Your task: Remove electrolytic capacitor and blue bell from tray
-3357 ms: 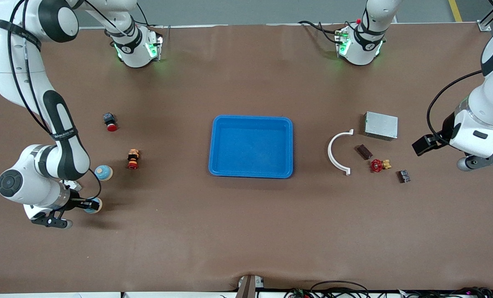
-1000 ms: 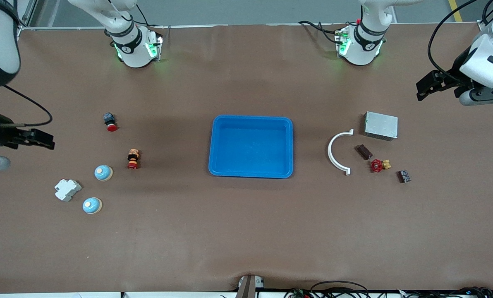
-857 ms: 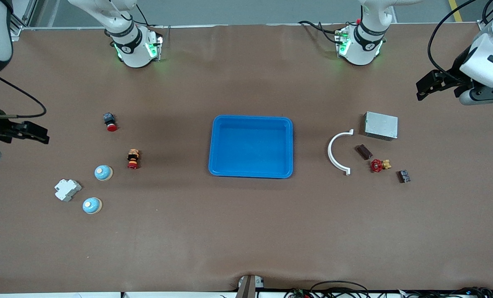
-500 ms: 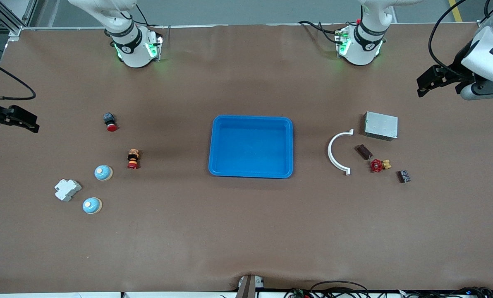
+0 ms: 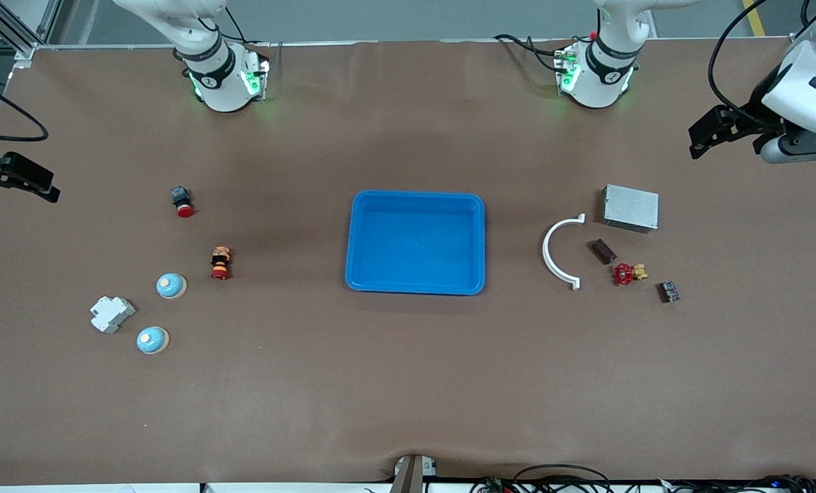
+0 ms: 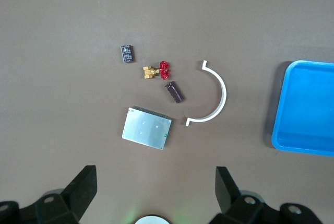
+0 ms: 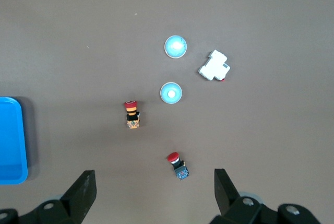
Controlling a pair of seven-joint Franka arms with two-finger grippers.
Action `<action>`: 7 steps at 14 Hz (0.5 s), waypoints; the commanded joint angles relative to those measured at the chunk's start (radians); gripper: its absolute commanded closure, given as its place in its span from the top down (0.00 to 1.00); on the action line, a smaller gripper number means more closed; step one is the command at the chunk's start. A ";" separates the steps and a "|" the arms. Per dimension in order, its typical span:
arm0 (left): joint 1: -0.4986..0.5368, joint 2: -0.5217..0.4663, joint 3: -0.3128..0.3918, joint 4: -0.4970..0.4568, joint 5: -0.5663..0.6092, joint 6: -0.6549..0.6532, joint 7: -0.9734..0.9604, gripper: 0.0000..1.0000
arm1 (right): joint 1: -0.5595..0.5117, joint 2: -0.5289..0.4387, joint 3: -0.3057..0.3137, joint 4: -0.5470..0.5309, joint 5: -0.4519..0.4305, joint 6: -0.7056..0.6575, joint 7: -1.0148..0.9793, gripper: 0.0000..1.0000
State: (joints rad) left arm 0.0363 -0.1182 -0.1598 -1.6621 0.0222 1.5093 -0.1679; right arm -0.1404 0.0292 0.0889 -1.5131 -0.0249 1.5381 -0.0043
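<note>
The tray [image 5: 415, 242] sits empty mid-table; both bells [image 5: 171, 285] lie toward the right arm's end, the capacitor [image 5: 602, 250] toward the left arm's; removal looks done. The right gripper [image 5: 14, 178] has drawn back to the table's edge, the left gripper [image 5: 716, 130] risen above the metal box [image 5: 630, 207]; both have fingers spread, holding nothing.

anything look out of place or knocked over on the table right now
Nothing stands out. The tray sits square and bare mid-table, with small parts lying in loose groups toward each end, none spilled or damaged. Both arms wait high at the ends.
</note>
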 commanded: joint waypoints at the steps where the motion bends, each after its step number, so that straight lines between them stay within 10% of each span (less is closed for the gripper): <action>1: 0.005 -0.012 0.000 0.012 -0.007 -0.032 0.001 1.00 | -0.016 -0.049 0.008 -0.055 0.023 0.010 0.000 1.00; 7: 0.005 -0.014 0.000 0.001 -0.007 -0.040 0.002 1.00 | -0.016 -0.064 0.008 -0.065 0.039 0.005 0.000 1.00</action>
State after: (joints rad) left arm 0.0374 -0.1182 -0.1589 -1.6575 0.0222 1.4814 -0.1679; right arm -0.1404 -0.0007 0.0889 -1.5435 -0.0133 1.5380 -0.0043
